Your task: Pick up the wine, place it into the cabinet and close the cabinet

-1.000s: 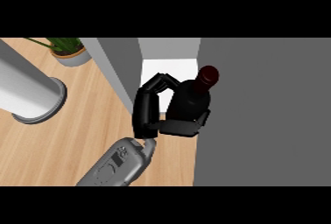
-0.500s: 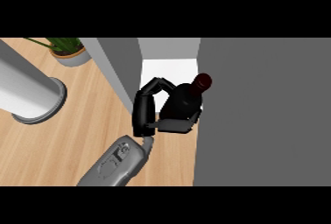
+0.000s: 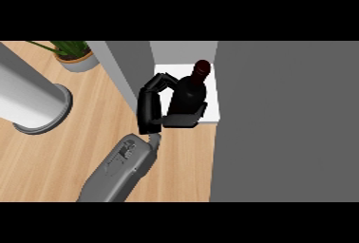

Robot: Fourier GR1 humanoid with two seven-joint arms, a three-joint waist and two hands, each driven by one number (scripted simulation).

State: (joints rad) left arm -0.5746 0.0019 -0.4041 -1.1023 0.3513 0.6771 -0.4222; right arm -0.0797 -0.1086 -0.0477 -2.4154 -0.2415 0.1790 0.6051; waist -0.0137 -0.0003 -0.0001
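A dark wine bottle (image 3: 188,95) with a dark red cap is held over the white floor of the cabinet's (image 3: 213,102) opening. My left hand (image 3: 150,108) is shut on it from the left, with fingers wrapped round the far side and the thumb across the near side. The grey forearm comes up from the lower left. A broad grey panel (image 3: 284,123) of the cabinet fills the right side and hides everything beyond it. A grey cabinet wall (image 3: 129,71) stands just left of the hand. My right hand shows nowhere.
A large pale cylinder on a round base (image 3: 32,102) stands on the wooden counter (image 3: 84,142) at the left. A potted plant (image 3: 73,56) sits at the back left, beside the cabinet wall.
My left hand has carried the bottle left and away from me, from in front of the grey panel into the cabinet's white opening. The forearm followed.
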